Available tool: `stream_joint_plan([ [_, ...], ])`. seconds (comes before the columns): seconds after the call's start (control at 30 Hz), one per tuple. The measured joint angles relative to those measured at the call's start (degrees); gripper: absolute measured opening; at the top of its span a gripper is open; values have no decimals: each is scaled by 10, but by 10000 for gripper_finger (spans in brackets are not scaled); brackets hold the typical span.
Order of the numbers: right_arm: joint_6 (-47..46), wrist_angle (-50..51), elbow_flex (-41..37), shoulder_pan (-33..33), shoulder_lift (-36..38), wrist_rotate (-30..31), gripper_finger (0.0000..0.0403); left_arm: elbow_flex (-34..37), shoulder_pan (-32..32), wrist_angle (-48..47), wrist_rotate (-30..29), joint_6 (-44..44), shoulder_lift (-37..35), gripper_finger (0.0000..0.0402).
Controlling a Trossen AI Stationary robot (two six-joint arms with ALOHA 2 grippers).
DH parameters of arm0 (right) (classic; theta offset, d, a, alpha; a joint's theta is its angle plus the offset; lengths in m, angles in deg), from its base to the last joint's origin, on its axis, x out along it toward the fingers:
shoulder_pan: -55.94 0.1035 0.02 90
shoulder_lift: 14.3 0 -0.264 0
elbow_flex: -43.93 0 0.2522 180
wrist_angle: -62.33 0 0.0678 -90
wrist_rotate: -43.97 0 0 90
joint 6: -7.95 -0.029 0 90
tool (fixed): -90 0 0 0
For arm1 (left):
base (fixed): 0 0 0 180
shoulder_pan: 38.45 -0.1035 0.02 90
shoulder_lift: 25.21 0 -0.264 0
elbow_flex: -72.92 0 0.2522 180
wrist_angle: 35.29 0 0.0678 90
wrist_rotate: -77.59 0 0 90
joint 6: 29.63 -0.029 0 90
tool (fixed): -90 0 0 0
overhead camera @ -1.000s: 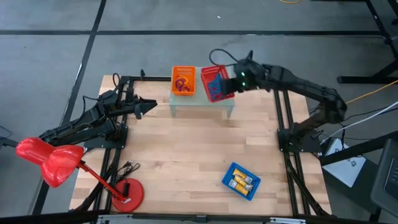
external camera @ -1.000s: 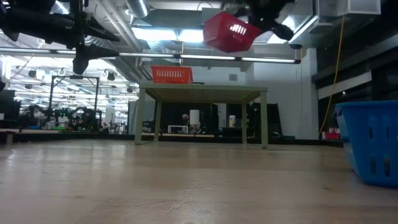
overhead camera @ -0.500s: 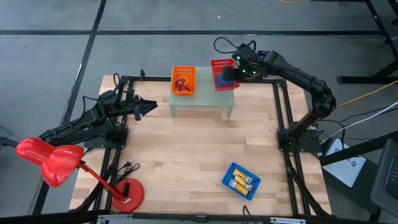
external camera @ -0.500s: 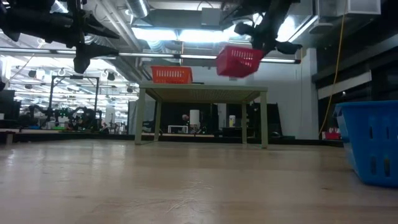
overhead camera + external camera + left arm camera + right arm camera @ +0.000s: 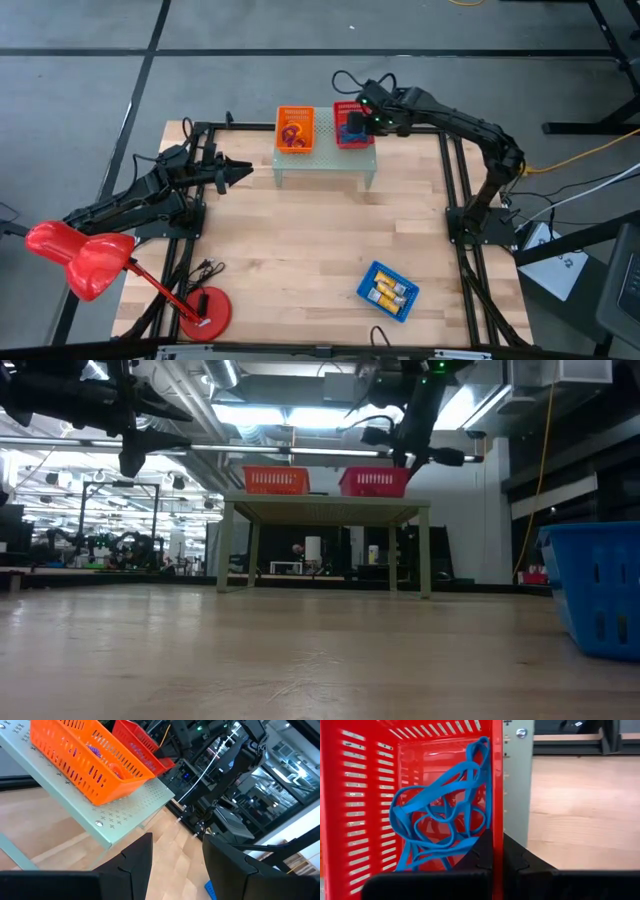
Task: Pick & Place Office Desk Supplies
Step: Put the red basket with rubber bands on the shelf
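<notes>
A red basket (image 5: 352, 124) holding tangled blue bands stands on the small grey shelf (image 5: 325, 165) at the table's far side. Beside it is an orange basket (image 5: 295, 129) with rings. My right gripper (image 5: 358, 122) reaches down from the right and is shut on the red basket's wall. In the low view the red basket (image 5: 375, 482) sits level with its bottom at the shelf top. My left gripper (image 5: 235, 172) hovers open at the table's left and holds nothing. Its fingers (image 5: 137, 857) face the shelf. My right gripper pinches a long side wall of the red basket near its rim (image 5: 496, 820), with one finger inside the basket and one outside. The fingers come steeply from above and lie along the wall. The basket sits level, with its bottom on the shelf as far as I can see.
A blue basket (image 5: 388, 291) with small yellow-and-silver blocks lies near the table's front right. A big red desk lamp (image 5: 80, 255) stands at the front left on its round base (image 5: 205, 310). Black frame rails (image 5: 455, 180) run along both sides. Bare wood lies in the middle.
My right gripper has come down toward the shelf with the red basket. The basket hung tilted high above the shelf's right end. It has since turned level and now stands on the shelf top beside the orange basket. The gripper has stayed shut on its wall.
</notes>
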Motion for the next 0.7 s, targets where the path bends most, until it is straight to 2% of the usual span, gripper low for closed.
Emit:
stream_joint_plan([
  [0.7,-18,-73,0,7,-25,-24,4,0,0,0,0,3,0,168],
])
